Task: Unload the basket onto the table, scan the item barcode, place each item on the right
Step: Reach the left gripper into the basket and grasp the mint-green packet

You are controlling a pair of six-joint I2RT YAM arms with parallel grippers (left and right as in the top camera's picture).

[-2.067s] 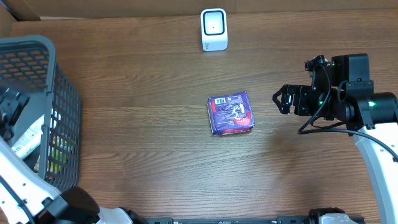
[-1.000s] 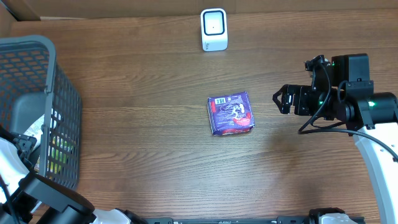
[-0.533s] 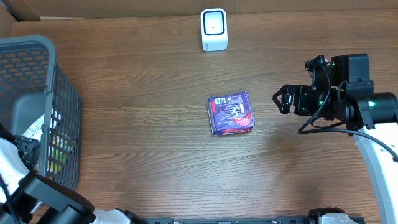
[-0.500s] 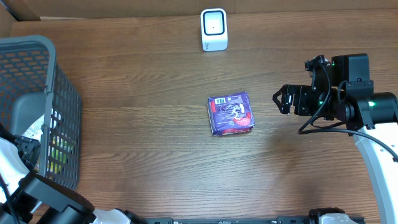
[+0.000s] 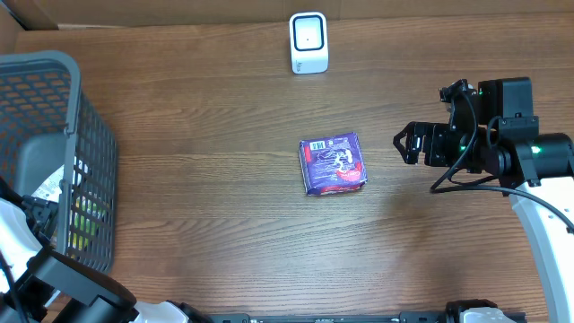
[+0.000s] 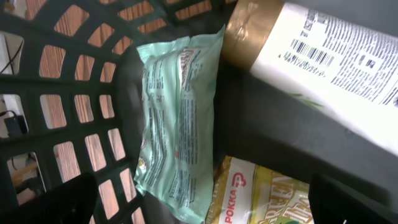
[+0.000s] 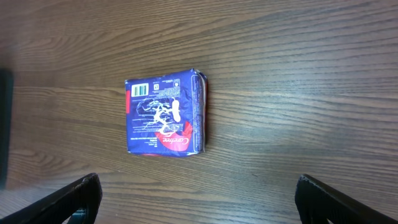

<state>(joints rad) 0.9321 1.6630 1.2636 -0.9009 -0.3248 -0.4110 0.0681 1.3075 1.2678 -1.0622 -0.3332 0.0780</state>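
A purple and red packet [image 5: 333, 164] lies flat on the wooden table, its barcode facing up at its far-left corner. In the right wrist view the packet [image 7: 165, 115] sits ahead of my right gripper [image 7: 199, 202], which is open and empty. That gripper [image 5: 404, 144] hovers right of the packet. The white scanner [image 5: 308, 42] stands at the table's far edge. My left gripper [image 6: 202, 208] is open down inside the grey basket [image 5: 36, 61]. It hangs over a pale green pouch [image 6: 177, 124] and a yellow Pokka pack [image 6: 261, 199], gripping nothing.
A white bottle [image 6: 336, 56] with a gold band and a printed barcode lies in the basket beside the pouch. The basket's mesh wall [image 6: 74, 93] stands close on the right of my left gripper. Bare wood surrounds the packet.
Since the earliest frame my left arm has shifted toward the basket's near end; over the last second it barely moves. The right arm and the packet have stayed still.
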